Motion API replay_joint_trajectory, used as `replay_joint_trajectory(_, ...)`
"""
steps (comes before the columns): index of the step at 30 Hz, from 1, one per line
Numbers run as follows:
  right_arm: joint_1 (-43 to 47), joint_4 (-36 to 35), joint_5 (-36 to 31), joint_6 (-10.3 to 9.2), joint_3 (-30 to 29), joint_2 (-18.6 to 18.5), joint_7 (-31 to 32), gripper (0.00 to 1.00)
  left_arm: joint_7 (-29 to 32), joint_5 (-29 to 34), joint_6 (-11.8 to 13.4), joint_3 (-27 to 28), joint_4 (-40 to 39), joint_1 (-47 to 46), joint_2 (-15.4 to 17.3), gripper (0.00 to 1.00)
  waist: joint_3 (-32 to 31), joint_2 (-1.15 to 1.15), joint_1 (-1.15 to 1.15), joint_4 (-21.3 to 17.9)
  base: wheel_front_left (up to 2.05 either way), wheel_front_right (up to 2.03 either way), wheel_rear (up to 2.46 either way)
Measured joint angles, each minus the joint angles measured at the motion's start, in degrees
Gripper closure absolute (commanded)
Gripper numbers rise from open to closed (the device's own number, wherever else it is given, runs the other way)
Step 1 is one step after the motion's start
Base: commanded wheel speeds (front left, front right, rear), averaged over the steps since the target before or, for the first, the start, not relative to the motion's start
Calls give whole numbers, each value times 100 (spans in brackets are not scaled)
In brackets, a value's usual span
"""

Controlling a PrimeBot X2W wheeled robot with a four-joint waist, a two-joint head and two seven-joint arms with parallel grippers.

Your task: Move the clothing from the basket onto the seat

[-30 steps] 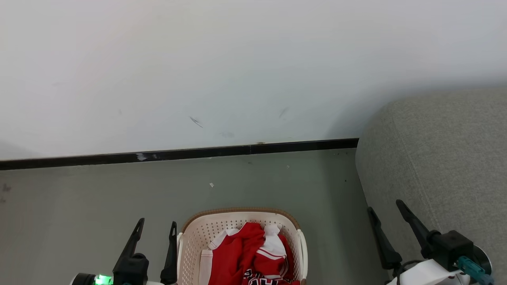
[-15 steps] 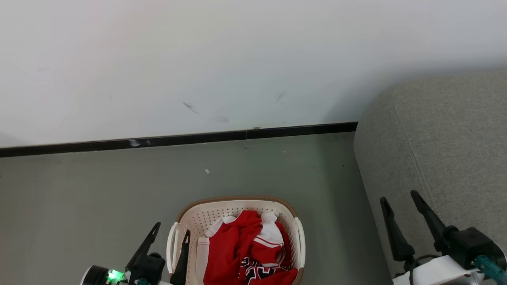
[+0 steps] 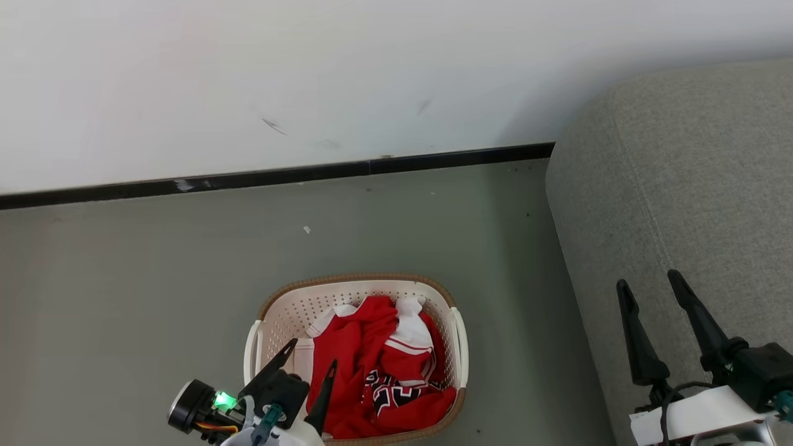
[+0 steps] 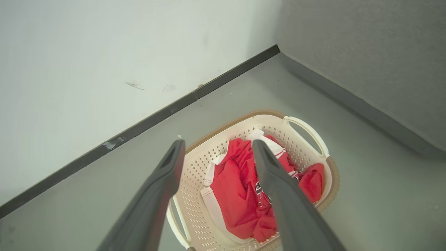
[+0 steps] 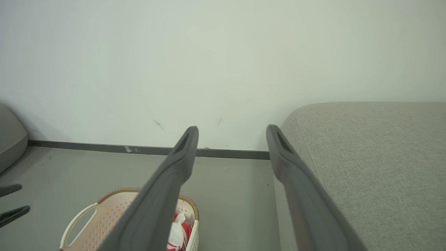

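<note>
Item: laundry basket (image 3: 291,310), oval, cream-white perforated plastic, brown rim band, loop handles on both sides; stands upright on the grey-green floor (image 3: 155,279), clear of the wall, with a strip of floor between it and the sofa. Contents: clothing (image 3: 356,365), a crumpled heap of red jersey fabric with white panels and stripes and a patch of black-and-white lettering, lying wholly inside the basket, bunched toward its sofa side and near end; perforated wall bare at the far left. Item: sofa (image 3: 681,186), grey woven upholstery, rounded corner, stitched seam along its top; on the robot's right, nothing lying on the visible part. Item: left gripper (image 3: 312,352), poised above the basket's near left portion, fingers spread apart with nothing between them; the left wrist view looks down past them onto the red heap. Item: right gripper (image 3: 647,279), before the sofa's edge, fingers likewise spread and empty, pointing toward the wall. Surroundings: white wall (image 3: 310,62), lightly scuffed, with a black skirting strip (image 3: 279,175) where it meets the floor.
</note>
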Motion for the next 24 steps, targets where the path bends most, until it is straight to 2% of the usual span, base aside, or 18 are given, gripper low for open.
replay_joint_trajectory(6, -172, -198, -1, 0, -89, 3, -1, 0, 71, 145, -93, -145, 393, -380, -57, 0, 335, 0, 0, -103, 0, 0, 0)
replay_joint_trajectory(24, -987, -563, 205, 0, 0, 1, -15, 0, 123, 301, -99, -281, 1338, -1373, -133, 0, 1471, 0, 0, -508, 0, 0, 0)
